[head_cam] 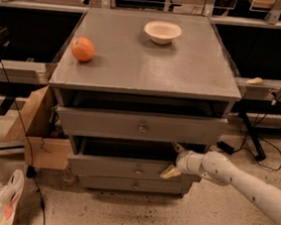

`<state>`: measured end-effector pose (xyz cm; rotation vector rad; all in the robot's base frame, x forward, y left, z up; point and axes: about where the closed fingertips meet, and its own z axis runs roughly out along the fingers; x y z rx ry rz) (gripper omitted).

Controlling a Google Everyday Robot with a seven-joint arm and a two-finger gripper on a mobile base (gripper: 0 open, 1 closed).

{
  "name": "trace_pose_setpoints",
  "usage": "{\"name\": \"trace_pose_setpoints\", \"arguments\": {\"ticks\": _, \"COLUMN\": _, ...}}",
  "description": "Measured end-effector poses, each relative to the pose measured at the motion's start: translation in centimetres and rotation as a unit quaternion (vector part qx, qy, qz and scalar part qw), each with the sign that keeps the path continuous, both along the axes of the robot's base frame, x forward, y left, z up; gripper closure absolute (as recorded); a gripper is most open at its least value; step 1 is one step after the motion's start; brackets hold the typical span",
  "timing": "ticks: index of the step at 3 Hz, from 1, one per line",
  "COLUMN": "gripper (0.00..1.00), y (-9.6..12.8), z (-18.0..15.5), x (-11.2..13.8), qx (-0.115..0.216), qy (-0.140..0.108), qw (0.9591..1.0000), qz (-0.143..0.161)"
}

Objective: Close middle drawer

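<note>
Camera view: my tool (174, 161) sits at the right end of the middle drawer (125, 169), fingers spread and holding nothing, one tip on the front panel, seemingly placed for pushing. The drawer juts partly out.

The arm (243, 184) is seen as a smooth white tube. It is thickened into a rounded joint housing near the wrist and marked with a few small dark dots farther back. The tool (174, 160), found at the right end of the middle drawer (125, 169) front, is fitted with two pale tan fingers (170, 173), set apart.
</note>
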<state>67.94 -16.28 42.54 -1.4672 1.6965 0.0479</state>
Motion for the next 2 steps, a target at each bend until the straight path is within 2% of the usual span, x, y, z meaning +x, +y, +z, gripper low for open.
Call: {"name": "trace_pose_setpoints", "arguments": {"ticks": 2, "gripper": 0.69, "y": -0.14, "z": 0.06, "x": -0.26, "qx": 0.001, "qy": -0.006, "qw": 1.0, "qz": -0.002}}
